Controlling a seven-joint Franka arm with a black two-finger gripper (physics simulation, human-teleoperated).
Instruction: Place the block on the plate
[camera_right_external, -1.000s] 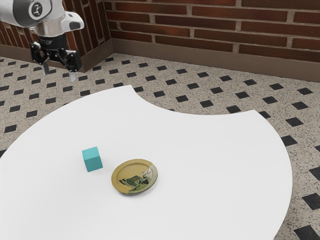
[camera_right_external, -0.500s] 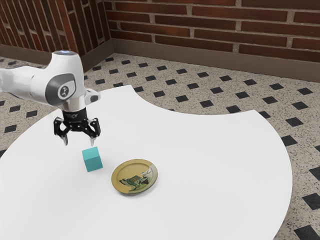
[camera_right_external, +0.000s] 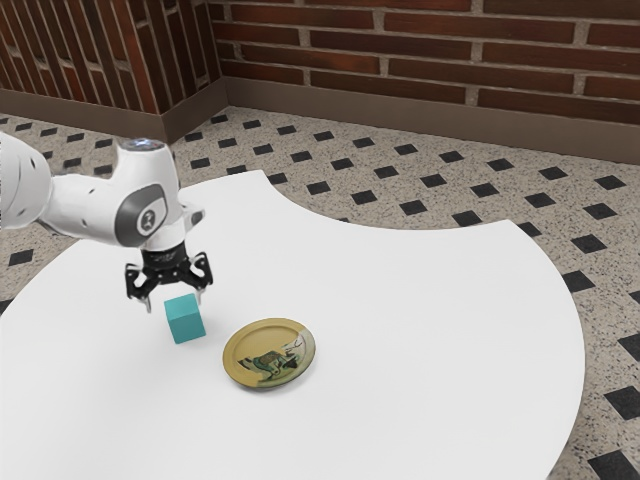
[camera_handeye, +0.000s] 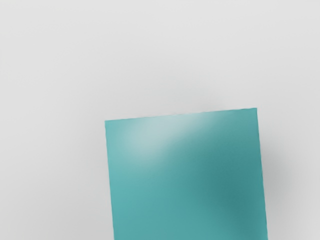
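Observation:
My gripper (camera_right_external: 174, 302) is open in the exterior view, its two fingers apart at the block's upper edge. The teal block (camera_right_external: 185, 320) rests on the white table beside the plate, with nothing gripping it. In the wrist view the block's top (camera_handeye: 187, 175) is large and close under the hand, turned slightly. The yellow plate (camera_right_external: 240, 375), with a dark picture on it, lies on the table toward the exterior view's right of the block; the two do not touch.
The white round table (camera_right_external: 430, 340) has a curved cut-out along its far edge. Beyond it are a speckled tiled floor (camera_right_external: 400, 180) and a brick wall (camera_right_external: 430, 60).
My arm has come in from the exterior view's upper left and lowered the open gripper to the block. The block and the plate have kept their places.

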